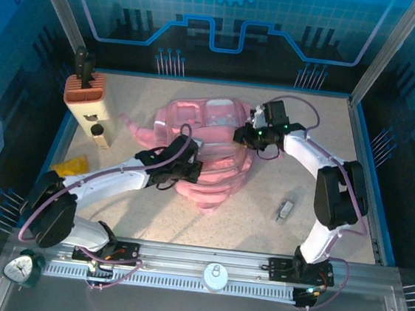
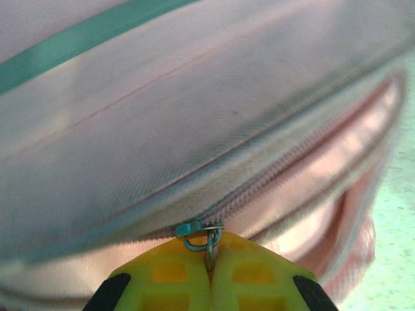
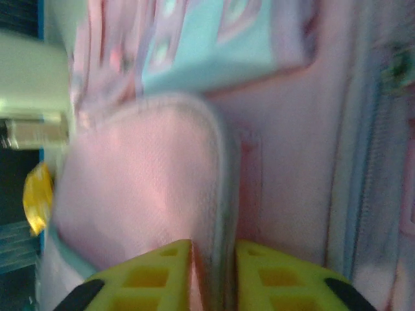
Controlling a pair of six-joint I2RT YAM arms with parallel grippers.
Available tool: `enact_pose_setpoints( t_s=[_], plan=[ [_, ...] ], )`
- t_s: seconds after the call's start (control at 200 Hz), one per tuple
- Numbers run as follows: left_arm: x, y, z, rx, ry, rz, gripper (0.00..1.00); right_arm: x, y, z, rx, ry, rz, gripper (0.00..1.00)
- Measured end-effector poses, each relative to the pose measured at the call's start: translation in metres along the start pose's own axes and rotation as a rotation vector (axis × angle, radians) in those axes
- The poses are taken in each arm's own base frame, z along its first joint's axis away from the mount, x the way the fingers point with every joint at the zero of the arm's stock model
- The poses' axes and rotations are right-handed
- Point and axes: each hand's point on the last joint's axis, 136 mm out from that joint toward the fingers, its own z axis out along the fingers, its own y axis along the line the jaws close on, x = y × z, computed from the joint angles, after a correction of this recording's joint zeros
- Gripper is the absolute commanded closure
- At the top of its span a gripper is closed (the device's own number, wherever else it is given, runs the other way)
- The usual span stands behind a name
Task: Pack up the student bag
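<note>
The student bag [image 1: 214,123], soft and pink, lies in the middle of the table. My left gripper [image 1: 188,167] is at its near left side. In the left wrist view the yellow fingers [image 2: 168,278] are pressed together on the small metal zipper pull [image 2: 211,243], which hangs from a teal slider [image 2: 189,228] on the bag's [image 2: 194,116] zipper line. My right gripper [image 1: 245,134] is at the bag's right side. In the right wrist view the right gripper [image 3: 214,259] has a grey-trimmed edge of pink fabric [image 3: 224,194] between its parted fingers.
A tan holder [image 1: 86,88] with a dark tool stands at the back left, with a small bottle [image 1: 100,135] and a yellow item [image 1: 69,165] in front of it. A small grey object [image 1: 286,209] lies to the right of the bag. A clock [image 1: 23,268] sits by the left arm's base.
</note>
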Motion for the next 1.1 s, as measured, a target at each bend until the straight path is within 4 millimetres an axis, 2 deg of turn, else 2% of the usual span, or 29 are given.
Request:
enact_pose_setpoints(
  t_s=[0.085, 0.2, 0.415, 0.505, 0.6, 0.675, 0.755, 0.815, 0.961, 1.101],
  plan=[
    [-0.005, -0.023, 0.008, 0.065, -0.006, -0.007, 1.0, -0.021, 0.002, -0.004, 0.004, -0.049, -0.02, 0.57],
    [-0.01, -0.039, 0.016, 0.098, 0.004, -0.015, 1.0, -0.02, 0.003, -0.014, 0.009, -0.069, -0.035, 0.46],
    [-0.016, -0.042, 0.02, 0.097, 0.008, -0.018, 1.0, 0.032, 0.001, -0.039, -0.028, -0.042, 0.045, 0.36],
    [-0.016, -0.042, 0.02, 0.098, 0.008, -0.018, 1.0, 0.055, 0.003, -0.037, -0.053, -0.011, 0.087, 0.36],
    [-0.015, -0.042, 0.02, 0.097, 0.013, -0.017, 1.0, 0.079, 0.01, -0.027, -0.081, 0.029, 0.129, 0.35],
    [-0.013, -0.041, 0.02, 0.093, 0.019, -0.017, 1.0, 0.089, 0.014, -0.024, -0.09, 0.033, 0.15, 0.34],
    [-0.012, -0.041, 0.02, 0.092, 0.022, -0.017, 1.0, 0.088, 0.018, -0.026, -0.1, 0.014, 0.176, 0.35],
    [-0.012, -0.041, 0.02, 0.093, 0.024, -0.013, 1.0, 0.084, 0.022, -0.026, -0.111, -0.003, 0.193, 0.36],
    [-0.008, -0.039, 0.02, 0.086, 0.038, 0.012, 1.0, 0.082, 0.027, -0.02, -0.123, -0.01, 0.211, 0.5],
    [-0.002, -0.034, 0.02, 0.067, 0.063, 0.058, 1.0, 0.081, 0.021, -0.01, -0.111, 0.004, 0.227, 0.79]
  ],
)
